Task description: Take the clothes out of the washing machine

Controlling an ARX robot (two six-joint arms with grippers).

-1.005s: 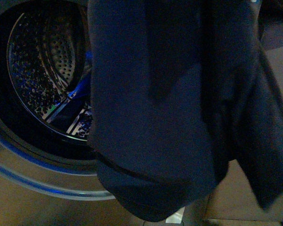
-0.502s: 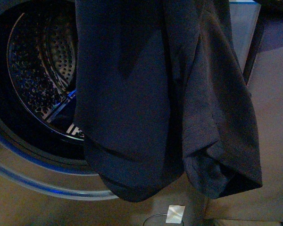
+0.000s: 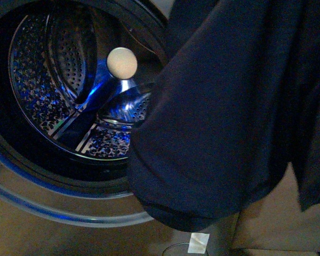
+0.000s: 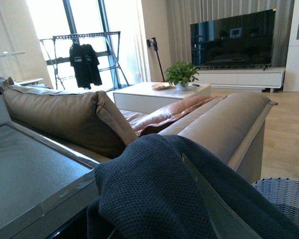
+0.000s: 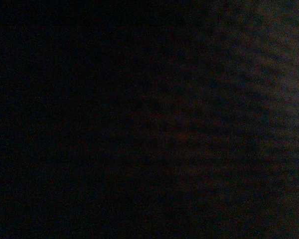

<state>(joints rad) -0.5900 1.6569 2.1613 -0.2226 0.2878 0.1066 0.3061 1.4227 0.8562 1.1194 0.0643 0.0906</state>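
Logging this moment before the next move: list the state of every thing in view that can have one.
clothes: out of the drum, hanging across the porthole's right side.
washing machine: porthole open, no garment in the part of the drum that shows.
basket: rim in view, inside hidden.
television: screen dark.
T-shirt: hanging on the drying rack.
right wrist view: dark, tells nothing.

Clothes [image 3: 229,106] rightward, before washing machine [image 3: 42,200]; drum [image 3: 48,80] leftward
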